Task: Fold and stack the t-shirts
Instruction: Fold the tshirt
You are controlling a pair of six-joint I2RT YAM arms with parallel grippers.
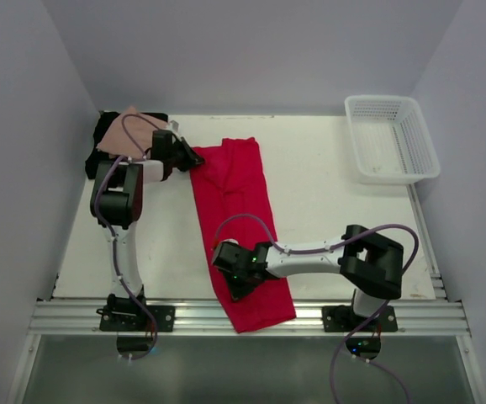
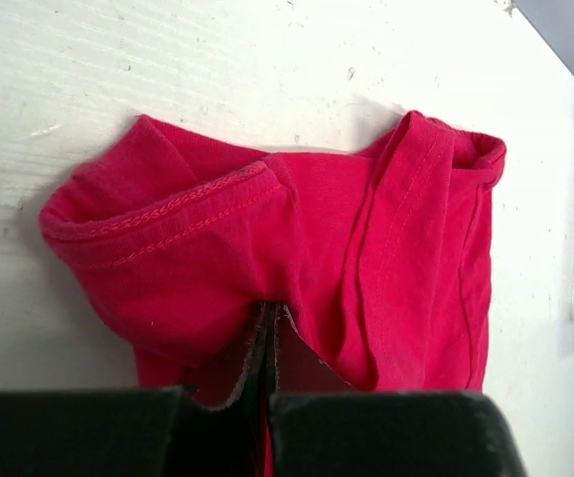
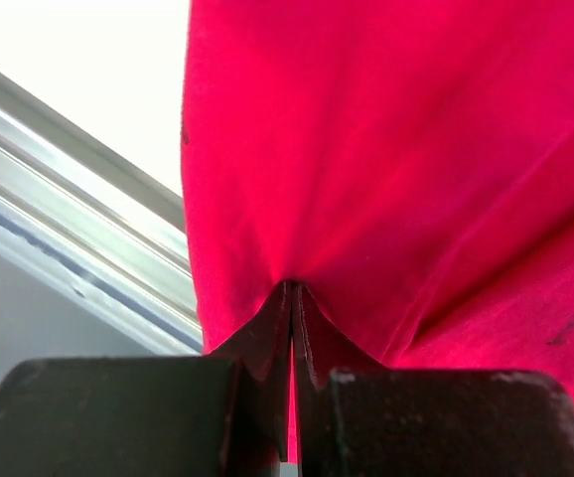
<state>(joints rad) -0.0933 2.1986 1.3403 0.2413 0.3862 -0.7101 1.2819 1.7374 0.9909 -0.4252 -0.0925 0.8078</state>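
Note:
A bright red t-shirt (image 1: pixel 236 220) lies as a long folded strip down the middle of the table, its near end hanging over the front rail. My left gripper (image 1: pixel 194 158) is shut on its far left corner; in the left wrist view the cloth (image 2: pixel 297 238) bunches into the pinched fingertips (image 2: pixel 267 316). My right gripper (image 1: pixel 231 271) is shut on the near left edge, with the red cloth (image 3: pixel 386 169) pulled into its tips (image 3: pixel 292 290). A salmon-pink t-shirt (image 1: pixel 128 133) lies on a black t-shirt (image 1: pixel 102 151) at the far left corner.
A white lattice basket (image 1: pixel 391 139) stands at the far right corner. The aluminium rail (image 1: pixel 243 317) runs along the table's front edge. Grey walls close in the left, back and right sides.

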